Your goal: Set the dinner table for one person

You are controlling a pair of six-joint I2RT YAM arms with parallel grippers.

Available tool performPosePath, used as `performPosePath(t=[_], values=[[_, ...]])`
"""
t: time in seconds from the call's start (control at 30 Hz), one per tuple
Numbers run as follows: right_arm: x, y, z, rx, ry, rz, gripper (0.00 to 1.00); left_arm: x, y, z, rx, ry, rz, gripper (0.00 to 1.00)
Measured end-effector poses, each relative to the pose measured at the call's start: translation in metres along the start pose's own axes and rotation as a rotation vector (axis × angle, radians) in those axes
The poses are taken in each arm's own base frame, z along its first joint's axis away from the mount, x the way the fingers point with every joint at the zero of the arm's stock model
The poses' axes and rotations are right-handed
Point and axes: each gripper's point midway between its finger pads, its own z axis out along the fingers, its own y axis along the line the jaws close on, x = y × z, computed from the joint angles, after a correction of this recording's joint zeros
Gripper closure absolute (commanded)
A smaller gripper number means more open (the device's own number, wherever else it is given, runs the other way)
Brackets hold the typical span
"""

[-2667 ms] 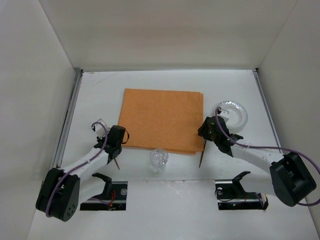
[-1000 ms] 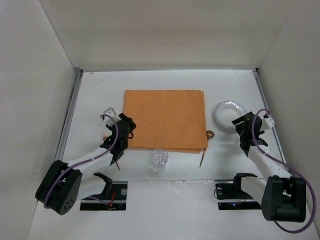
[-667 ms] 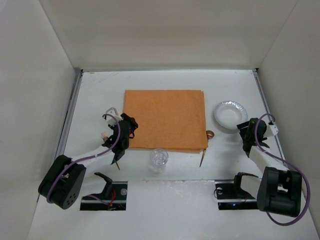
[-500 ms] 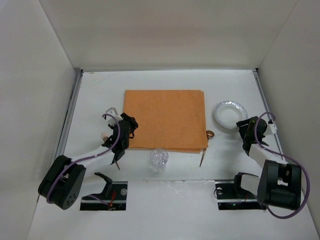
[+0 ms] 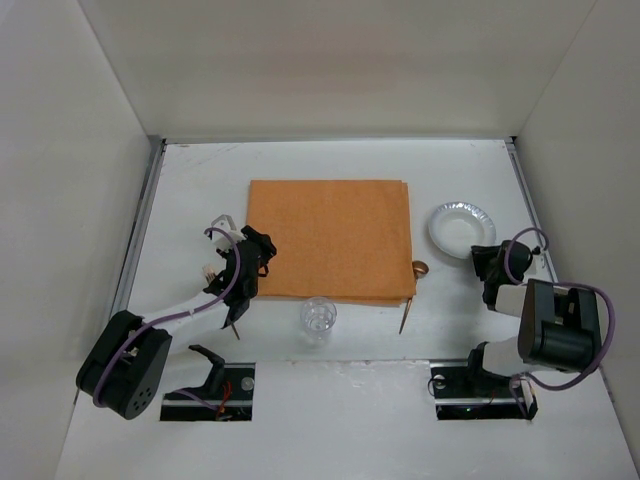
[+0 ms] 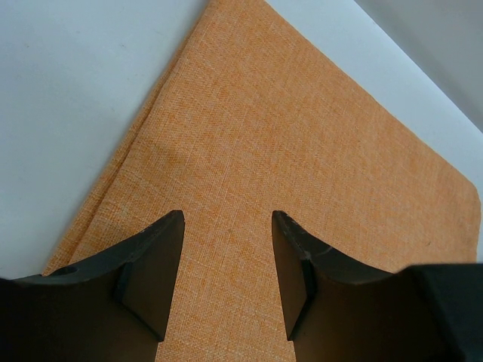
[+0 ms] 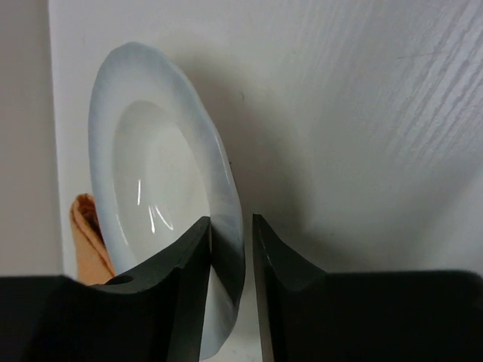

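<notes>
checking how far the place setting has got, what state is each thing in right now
table: not yet set
mat: flat, bare
plate: right way up beside mat, empty, rim between closing fingers
glass: upright, off the mat's near edge
spoon: lying off the mat's near right corner
left gripper: open over mat, empty
right gripper: closing on plate rim
</notes>
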Motion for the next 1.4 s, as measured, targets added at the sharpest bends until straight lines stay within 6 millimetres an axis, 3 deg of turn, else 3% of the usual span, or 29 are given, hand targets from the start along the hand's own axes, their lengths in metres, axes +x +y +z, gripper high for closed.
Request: performPosePath(t=[0.2,0.43,0.6,0.73,0.87,1.0,1.1,1.2,1.3,1.4], values=[[-0.005,0.008,-0.002,-0.080,-0.012,0.079,0.83,0.000,0.000,0.000,0.000,0.001,0.000,0.53],[-0.015,0.018,-0.021,-0.117,-0.048,0.067,0.87,0.000,0.001,0.001,-0.001,0.002,-0.002,0.53],[-0.021,0.051,-0.044,-0.199,-0.089,-0.005,0.87,-0.001,0.002,0.002,-0.004,0.000,-0.004,0.53],[-0.005,0.096,-0.066,-0.310,-0.059,-0.085,0.87,-0.004,0.005,0.004,-0.012,-0.006,-0.010,0.53],[0.046,0.142,-0.085,-0.415,0.072,-0.168,0.87,-0.005,0.006,0.004,-0.015,-0.008,-0.013,0.53],[0.128,0.172,-0.099,-0.477,0.276,-0.270,0.87,-0.005,0.006,0.004,-0.014,-0.007,-0.016,0.53],[0.191,0.181,-0.109,-0.497,0.420,-0.340,0.87,-0.006,0.009,0.004,-0.019,-0.010,-0.018,0.53],[0.239,0.184,-0.115,-0.507,0.530,-0.391,0.87,-0.010,0.012,0.006,-0.029,-0.022,-0.030,0.53],[0.271,0.184,-0.114,-0.500,0.592,-0.409,0.86,-0.014,0.015,0.005,-0.033,-0.033,-0.041,0.53],[0.288,0.180,-0.107,-0.483,0.617,-0.414,0.86,-0.014,0.017,0.006,-0.037,-0.032,-0.046,0.53]])
